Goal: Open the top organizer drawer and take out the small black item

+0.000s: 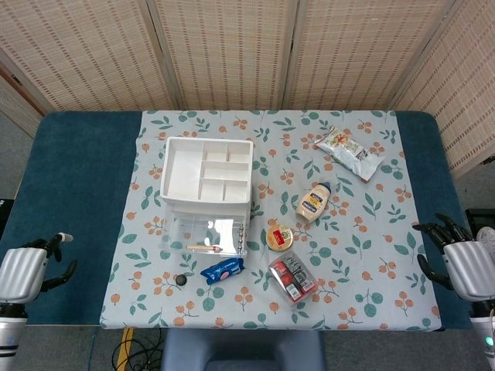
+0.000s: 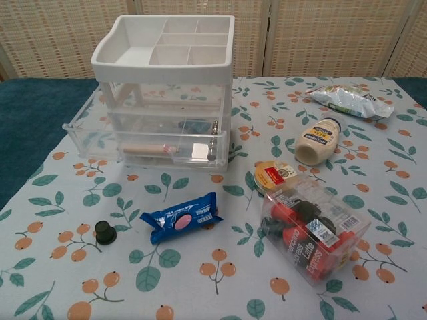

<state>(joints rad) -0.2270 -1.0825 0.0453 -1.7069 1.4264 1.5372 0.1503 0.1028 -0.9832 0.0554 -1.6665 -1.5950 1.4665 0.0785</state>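
Note:
The small black item (image 1: 180, 279) (image 2: 104, 231) lies loose on the floral cloth, in front of the organizer and left of a blue packet. The white-topped organizer (image 1: 206, 171) (image 2: 163, 50) stands behind it, with a clear drawer (image 1: 204, 236) (image 2: 143, 143) pulled out and a pale stick inside. My left hand (image 1: 23, 272) hangs over the table's front left corner, empty, fingers apart, far from the item. Over the right edge, my right hand (image 1: 462, 264) is also empty with its fingers spread. Neither hand shows in the chest view.
A blue biscuit packet (image 1: 222, 270) (image 2: 181, 218), a clear box of red capsules (image 1: 291, 278) (image 2: 310, 230), a round tin (image 1: 279, 236) (image 2: 275, 175), a mayonnaise bottle (image 1: 312, 202) (image 2: 318, 141) and a snack bag (image 1: 349, 152) (image 2: 347, 100) lie to the right of the organizer.

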